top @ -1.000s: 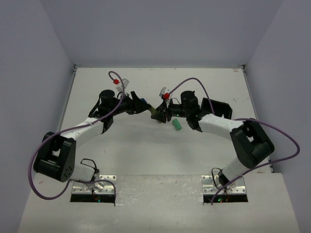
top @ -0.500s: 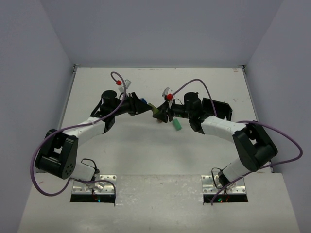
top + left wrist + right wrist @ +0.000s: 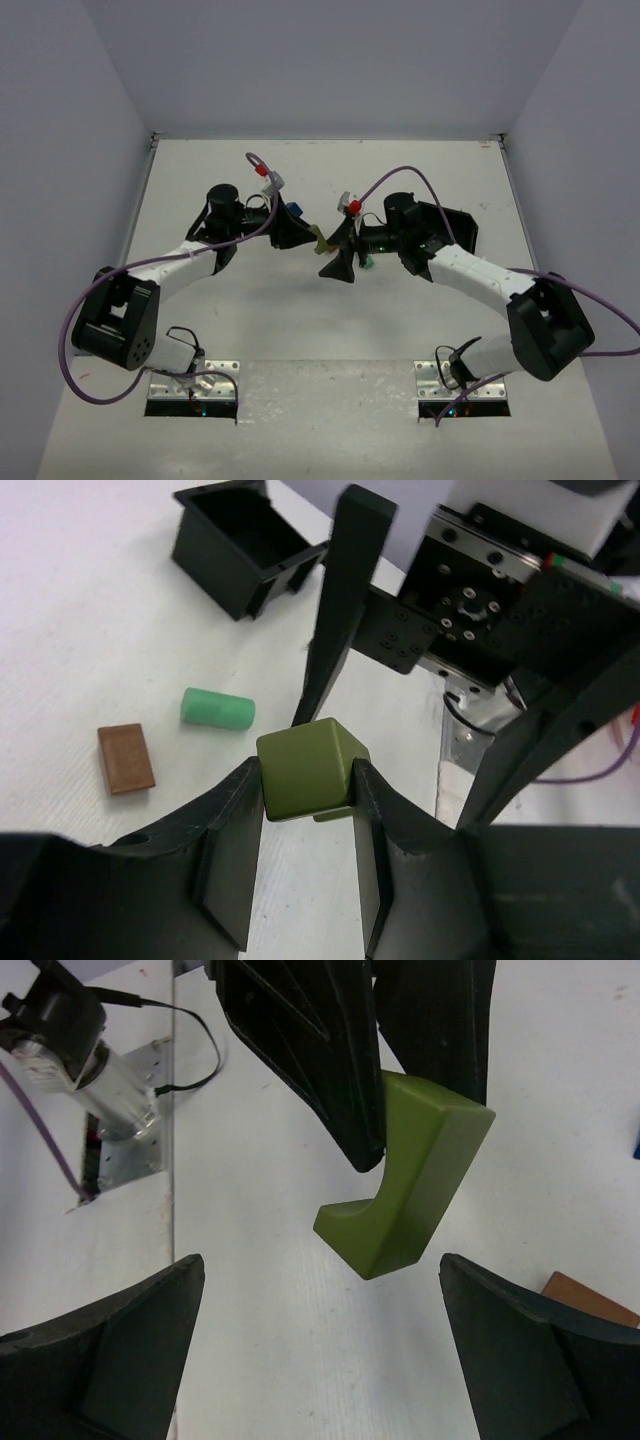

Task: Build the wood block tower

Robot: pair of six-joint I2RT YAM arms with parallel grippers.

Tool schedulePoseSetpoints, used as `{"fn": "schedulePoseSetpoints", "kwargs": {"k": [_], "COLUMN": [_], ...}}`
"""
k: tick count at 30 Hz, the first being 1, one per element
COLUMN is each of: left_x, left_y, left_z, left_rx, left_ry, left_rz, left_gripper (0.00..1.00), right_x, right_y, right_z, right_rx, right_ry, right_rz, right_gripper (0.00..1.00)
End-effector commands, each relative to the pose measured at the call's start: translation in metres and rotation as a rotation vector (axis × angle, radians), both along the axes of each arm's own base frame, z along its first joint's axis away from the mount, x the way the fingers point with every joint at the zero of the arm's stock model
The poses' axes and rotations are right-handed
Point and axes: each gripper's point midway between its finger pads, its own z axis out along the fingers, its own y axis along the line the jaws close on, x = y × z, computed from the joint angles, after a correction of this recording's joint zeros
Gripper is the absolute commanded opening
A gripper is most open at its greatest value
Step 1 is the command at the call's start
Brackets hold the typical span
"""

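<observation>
I hold the olive block (image 3: 420, 1175) clear of the table (image 3: 100, 630), pinched across two flat faces by the left gripper (image 3: 306, 780). In the left wrist view it sits at centre frame, with the finger pads pressed against its sides. The right wrist view shows a curved notch cut into the block's lower end, and the grip sits above this notch, leaving that end exposed. The right gripper (image 3: 320, 1270) faces the block with its jaws spread wide, one finger at each lower corner of its own view, touching nothing. I judge this to be a transfer pose between the two arms, since the spread jaws bracket the free end of the block. The remaining pieces lie loose. The mint-green cylinder (image 3: 217, 708) rests on its side at centre left of the left wrist view, and the brown block (image 3: 126, 759) lies flat just beside it. The blue block (image 3: 293, 210) sits just above the left gripper in the overhead frame. The black tray (image 3: 215, 565) stands at upper left of the left wrist view. No stacked blocks are visible, so I judge that the tower is not yet begun.
</observation>
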Motion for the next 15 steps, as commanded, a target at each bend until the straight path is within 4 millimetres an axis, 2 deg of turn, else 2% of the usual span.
{"fn": "schedulePoseSetpoints", "kwargs": {"k": [1,6,8,10,11,13,14,15], "left_x": [-0.039,-0.055,-0.061,-0.065,-0.066,-0.067,-0.066,-0.064], "left_y": [-0.007,-0.015,-0.013,-0.011,-0.011,-0.011,-0.011,-0.010], "left_z": [0.028,0.027,0.030,0.034,0.034,0.035,0.033,0.033], "left_rx": [-0.067,-0.074,-0.079,-0.082,-0.082,-0.081,-0.079,-0.077], "left_ry": [-0.312,-0.356,-0.377,-0.400,-0.403,-0.407,-0.401,-0.401], "left_rz": [-0.238,-0.284,-0.289,-0.287,-0.284,-0.275,-0.264,-0.250], "left_gripper": [0.00,0.00,0.00,0.00,0.00,0.00,0.00,0.00], "right_x": [-0.019,-0.018,-0.004,0.001,0.001,-0.003,-0.005,-0.005], "right_y": [0.005,0.014,0.018,0.019,0.019,0.020,0.020,0.019], "right_z": [0.031,0.040,0.037,0.037,0.039,0.041,0.040,0.039], "right_rx": [0.050,0.084,0.069,0.066,0.072,0.089,0.090,0.090], "right_ry": [0.053,0.115,0.106,0.095,0.092,0.088,0.091,0.090], "right_rz": [0.089,0.130,0.086,0.075,0.081,0.102,0.108,0.109], "right_gripper": [0.99,0.99,0.99,0.98,0.94,0.79,0.63,0.52]}}
